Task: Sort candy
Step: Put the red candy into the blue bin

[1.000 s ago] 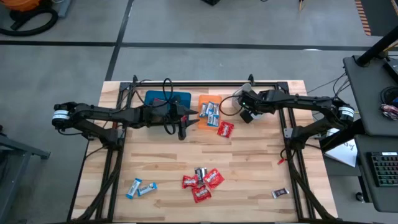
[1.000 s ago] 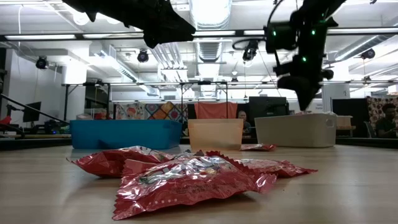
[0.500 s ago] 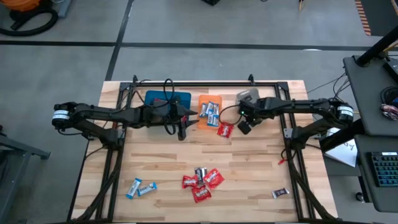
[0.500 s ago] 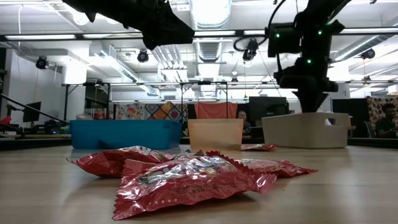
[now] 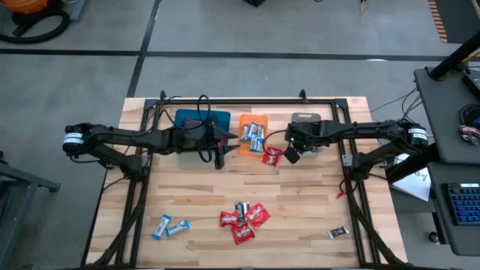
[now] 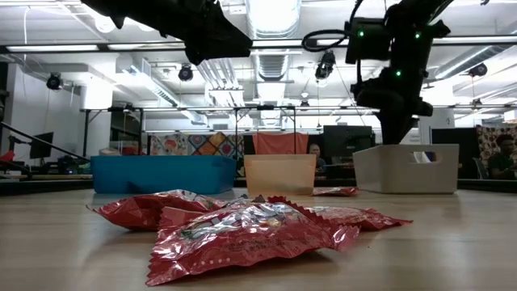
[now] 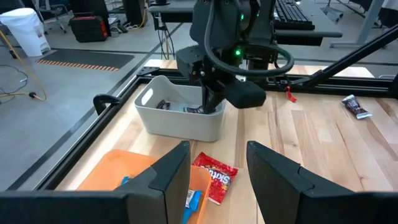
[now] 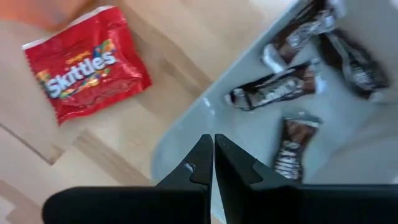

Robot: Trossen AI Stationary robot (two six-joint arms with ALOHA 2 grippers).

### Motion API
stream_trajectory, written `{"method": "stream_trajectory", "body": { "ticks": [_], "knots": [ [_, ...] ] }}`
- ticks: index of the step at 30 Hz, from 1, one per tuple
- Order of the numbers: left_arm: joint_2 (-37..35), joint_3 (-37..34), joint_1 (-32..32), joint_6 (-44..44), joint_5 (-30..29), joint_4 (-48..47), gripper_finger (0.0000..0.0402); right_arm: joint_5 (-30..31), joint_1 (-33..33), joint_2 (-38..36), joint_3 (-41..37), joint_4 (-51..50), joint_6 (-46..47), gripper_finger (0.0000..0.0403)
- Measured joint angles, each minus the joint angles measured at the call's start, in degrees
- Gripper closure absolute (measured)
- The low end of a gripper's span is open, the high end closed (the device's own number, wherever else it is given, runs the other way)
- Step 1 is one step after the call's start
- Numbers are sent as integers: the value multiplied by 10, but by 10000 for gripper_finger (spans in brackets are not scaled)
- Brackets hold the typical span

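The candy lies scattered. A red pack (image 5: 271,156) is beside the orange tray (image 5: 244,144), which holds blue-and-white pieces (image 5: 255,133). A red and dark pile (image 5: 241,217), two blue-and-white ones (image 5: 170,226) and a dark one (image 5: 338,233) lie near the front. Dark pieces (image 8: 280,93) lie in the grey tray (image 5: 305,118). My right gripper (image 8: 212,142) is shut, pointing steeply down, its tips just inside the tray wall that faces the orange tray. My left gripper (image 7: 217,180) hangs open and empty, high over the orange tray. My right gripper's shut fingers (image 7: 211,99) come from above, slanting down into the grey tray, and stand against the inner side of its wall (image 8: 180,134) on the orange tray's side. The fingers themselves hide the exact spot of touch. The tray rests flat on the table.
A blue tray (image 5: 201,120) stands at the far left of the tray row. The black frame rails (image 5: 247,100) run along the table's far edge and sides. Bare wood lies between the trays and the front pile.
My right gripper has gone toward the table's near and left edges and tipped more steeply down, staying shut. The grey tray has slid a little toward the table's right and near edges and now shows from under the arm.
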Motion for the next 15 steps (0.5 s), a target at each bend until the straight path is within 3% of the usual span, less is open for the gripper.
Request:
{"method": "stream_trajectory", "body": {
  "ticks": [6,15],
  "knots": [
    [0,0,0,-4,0,4,260,23,14,-19,37,-1,-4,394],
    [0,0,0,-9,0,7,260,-11,107,15,43,115,-24,394]
  ]
}}
